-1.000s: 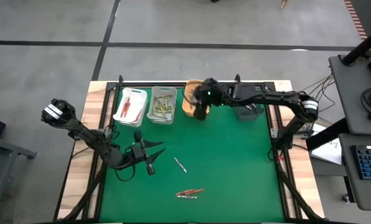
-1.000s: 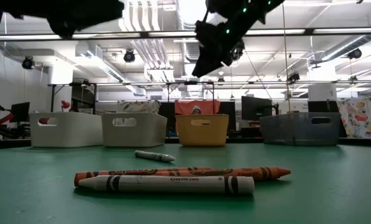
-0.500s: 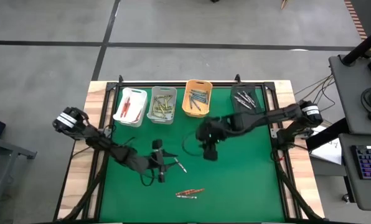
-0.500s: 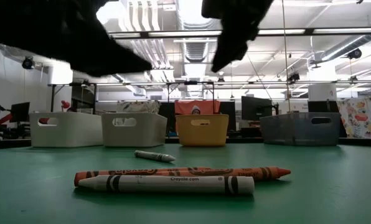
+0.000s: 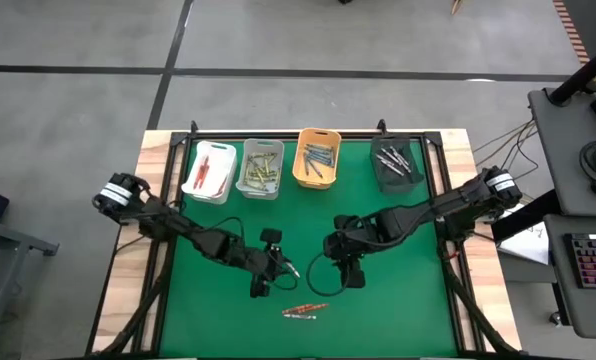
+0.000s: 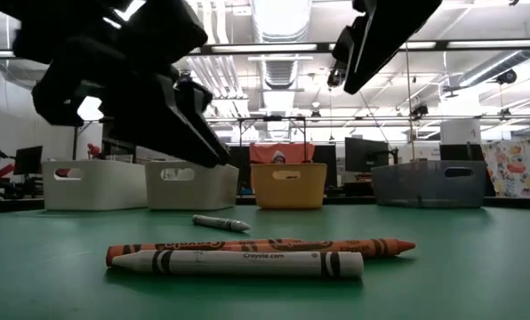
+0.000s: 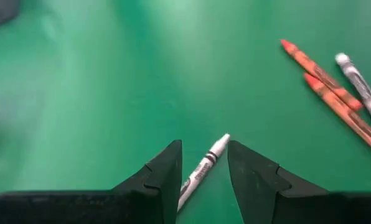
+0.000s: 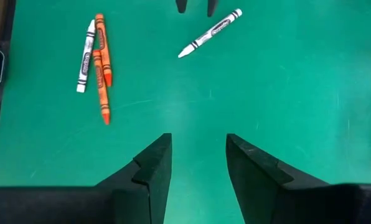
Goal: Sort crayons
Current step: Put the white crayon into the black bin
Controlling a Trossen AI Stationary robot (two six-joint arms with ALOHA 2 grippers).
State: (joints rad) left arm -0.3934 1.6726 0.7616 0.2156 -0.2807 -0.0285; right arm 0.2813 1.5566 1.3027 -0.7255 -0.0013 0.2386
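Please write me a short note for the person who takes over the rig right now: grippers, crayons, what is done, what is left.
Left gripper: open, low over the lone white crayon, jaws either side, not gripping.
Right gripper: open, empty, above bare mat.
Crayons: most lie sorted in the four bins at the far edge. Loose on the mat: the lone white one, plus two orange crayons and a white crayon lying together nearer the front.
Left: bin these four.

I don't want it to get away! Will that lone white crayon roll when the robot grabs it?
Probably a little. The white crayon is a round thin stick lying flat on the smooth green mat, so a nudge could roll it. It looks stiff and light, and the left gripper straddles it with open fingers.
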